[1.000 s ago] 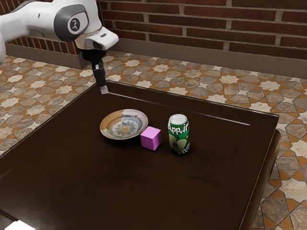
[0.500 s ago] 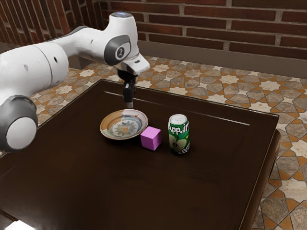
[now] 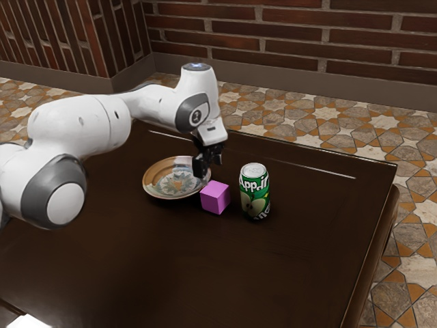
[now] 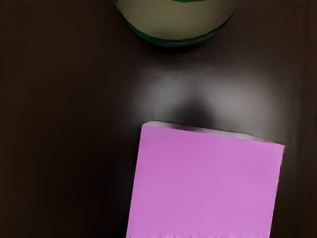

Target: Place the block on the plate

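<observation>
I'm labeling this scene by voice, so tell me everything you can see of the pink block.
The block is a plain pink cube with flat faces and straight edges, smooth like plastic or paint, with no marks showing. It sits flat on the dark table, beside the plate rather than on it; whether it touches the rim I can't tell. The can stands on its other side, clearly apart. The claw is close above, not gripping it.

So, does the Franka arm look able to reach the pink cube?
Probably yes: the gripper hangs close above the pink cube, whose top is bare, and the apple drink can stands apart.
</observation>
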Controlling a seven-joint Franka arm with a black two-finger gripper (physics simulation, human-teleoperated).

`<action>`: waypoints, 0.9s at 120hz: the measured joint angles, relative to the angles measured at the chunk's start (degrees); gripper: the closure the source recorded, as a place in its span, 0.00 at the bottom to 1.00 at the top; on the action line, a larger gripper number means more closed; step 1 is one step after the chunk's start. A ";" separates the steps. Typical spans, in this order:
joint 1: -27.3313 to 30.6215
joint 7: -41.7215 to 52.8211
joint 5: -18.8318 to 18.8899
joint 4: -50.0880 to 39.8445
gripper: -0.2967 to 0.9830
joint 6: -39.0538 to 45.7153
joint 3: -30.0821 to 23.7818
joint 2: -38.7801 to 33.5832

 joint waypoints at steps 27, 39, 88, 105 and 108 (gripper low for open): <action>-0.96 2.64 -0.19 -7.32 0.23 1.31 0.06 -3.49; -1.36 3.17 0.24 -6.85 0.23 2.32 0.35 -2.13; -1.20 4.43 -0.17 -6.43 0.31 6.74 0.51 2.16; -1.29 4.63 -0.02 -6.38 0.46 7.25 0.53 2.09; -1.31 4.67 0.00 -6.40 0.46 7.32 0.54 1.99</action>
